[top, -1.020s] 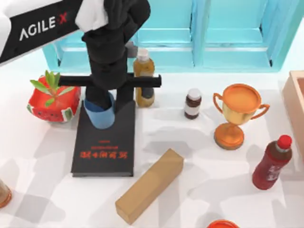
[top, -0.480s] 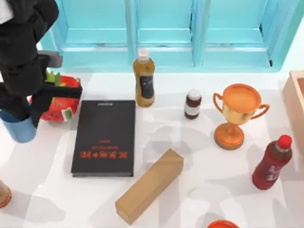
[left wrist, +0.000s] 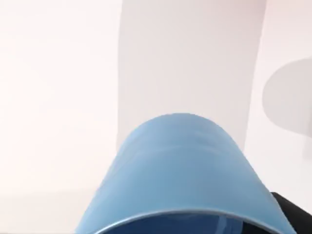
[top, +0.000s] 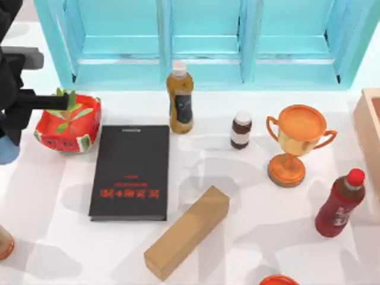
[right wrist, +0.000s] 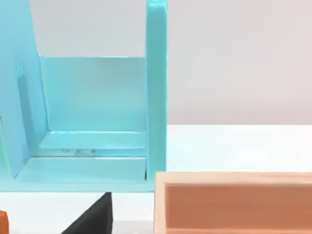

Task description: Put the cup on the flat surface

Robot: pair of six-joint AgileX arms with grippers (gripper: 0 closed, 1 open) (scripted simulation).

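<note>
One small light-blue plastic cup [top: 7, 151], clamped in left fingers [top: 13, 127], now off book, over white table [top: 249, 178] left edge; lowering next.

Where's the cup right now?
At the table's far left edge in the top view, the cup hangs in the left gripper, just left of the watermelon planter.

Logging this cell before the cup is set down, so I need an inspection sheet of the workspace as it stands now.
Surface: white tabletop, mottled with grey shadows.
Job's things: blue cup at the table's far left edge, carried by the left gripper.
Clutter: black book, cardboard box, trophy, juice bottle, small brown bottle, red bottle, watermelon planter, wooden crate.
Grippers: left holds the cup.
Cables: nothing seen.
Surroundings: turquoise shelf unit behind the table.
</note>
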